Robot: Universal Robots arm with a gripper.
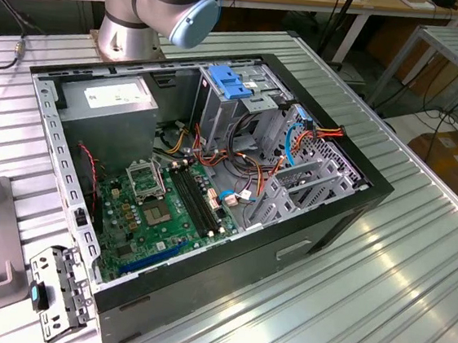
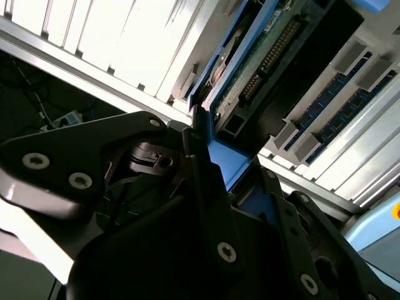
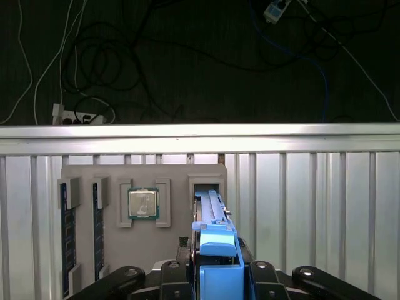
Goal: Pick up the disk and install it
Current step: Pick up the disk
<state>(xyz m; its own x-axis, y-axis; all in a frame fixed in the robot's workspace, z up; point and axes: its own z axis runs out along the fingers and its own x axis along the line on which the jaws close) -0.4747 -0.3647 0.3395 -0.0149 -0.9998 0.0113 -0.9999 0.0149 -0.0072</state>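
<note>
Pick-up step: in the first wrist view the gripper (image 3: 216, 256) is clenched on the disk (image 3: 208, 209) by its blue frame. The disk stands on edge in 1 slot of the grey tray (image 3: 175, 178). I judge the lift needs a straight pull out of this slot.

Exterior view: case (image 1: 302, 253) on table (image 1: 379, 302). Clock from case centre: power supply (image 1: 110, 97) inside at 10 o'clock, drive cage (image 1: 224, 105) at 12, motherboard (image 1: 159, 213) at 7. Outside it, robot base (image 1: 125, 34) at 11. First wrist view: disk (image 3: 209, 211) stands on edge in tray (image 3: 144, 178) slot, processor (image 3: 142, 204) in the neighbouring pocket.
</note>
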